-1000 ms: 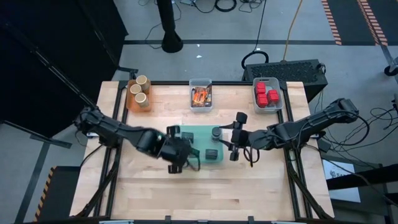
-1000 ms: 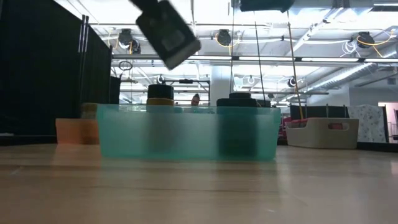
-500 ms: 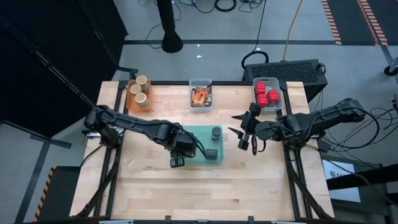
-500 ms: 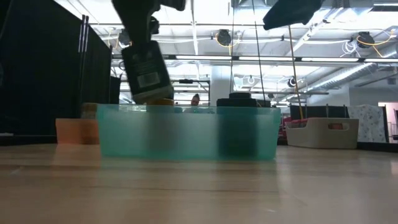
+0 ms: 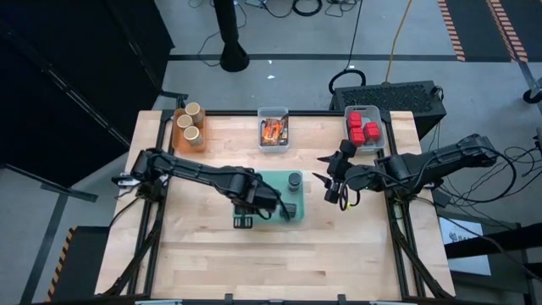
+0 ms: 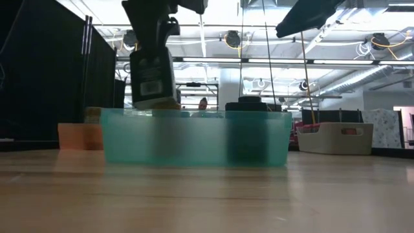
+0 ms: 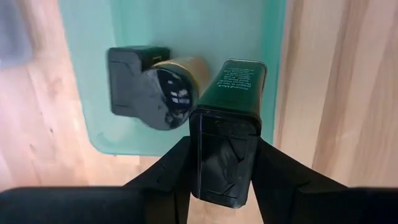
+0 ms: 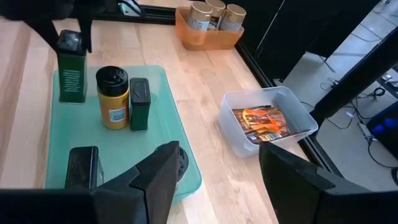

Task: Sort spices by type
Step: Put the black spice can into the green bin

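My left gripper (image 7: 224, 171) is shut on a dark green rectangular spice tin (image 7: 227, 124) and holds it over the near left part of the teal tray (image 5: 273, 180). On the tray stand a yellow jar with a black lid (image 8: 113, 96), a second dark tin (image 8: 138, 103), a dark block (image 8: 84, 167) and a round black-lidded jar (image 5: 294, 180). My right gripper (image 5: 333, 185) hangs open right of the tray, above the table, with nothing between its fingers. My left gripper pinches the tin's black cap end (image 7: 205, 149) between its two fingers (image 7: 171, 171), one on each broad side. The fingers come from above, pointing down. The tin (image 6: 152, 74) hangs upright below them, its lower end about level with the tray's rim (image 6: 194, 113).
At the table's far edge stand an orange bin with tan jars (image 5: 188, 125), a clear bin with orange-red packets (image 5: 273, 131) and a pale bin with red cubes (image 5: 362, 129). Bare wooden table lies near and to both sides of the tray.
My left gripper has tipped from slanting to pointing straight down and has sunk toward the tray; the tin has gone from tilted to upright and come lower. My right gripper has drawn back from the tray toward the table's right edge.
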`<state>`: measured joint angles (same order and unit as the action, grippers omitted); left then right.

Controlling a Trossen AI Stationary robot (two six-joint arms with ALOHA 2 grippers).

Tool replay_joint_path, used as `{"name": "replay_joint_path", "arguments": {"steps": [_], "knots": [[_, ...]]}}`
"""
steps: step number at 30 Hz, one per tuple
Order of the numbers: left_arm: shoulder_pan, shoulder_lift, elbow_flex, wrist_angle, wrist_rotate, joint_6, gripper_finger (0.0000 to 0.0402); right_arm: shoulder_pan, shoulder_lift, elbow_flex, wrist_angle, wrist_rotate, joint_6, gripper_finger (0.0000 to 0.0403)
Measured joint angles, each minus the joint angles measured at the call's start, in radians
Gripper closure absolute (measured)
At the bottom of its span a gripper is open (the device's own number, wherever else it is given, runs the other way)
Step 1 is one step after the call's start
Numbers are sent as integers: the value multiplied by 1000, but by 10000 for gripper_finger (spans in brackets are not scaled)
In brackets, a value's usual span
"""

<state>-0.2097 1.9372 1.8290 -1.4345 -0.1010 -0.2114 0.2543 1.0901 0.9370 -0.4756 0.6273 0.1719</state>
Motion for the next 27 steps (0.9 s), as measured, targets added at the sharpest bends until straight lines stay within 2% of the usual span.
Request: {"name": "replay_joint_path", "arguments": {"steps": [15,27], "knots": [[-15,77,0,-16,-59,121,270,0,0,0,-2,0,0,193],[-16,89,0,14,-52,97,255,0,1,0,-8,0,0,193]]}}
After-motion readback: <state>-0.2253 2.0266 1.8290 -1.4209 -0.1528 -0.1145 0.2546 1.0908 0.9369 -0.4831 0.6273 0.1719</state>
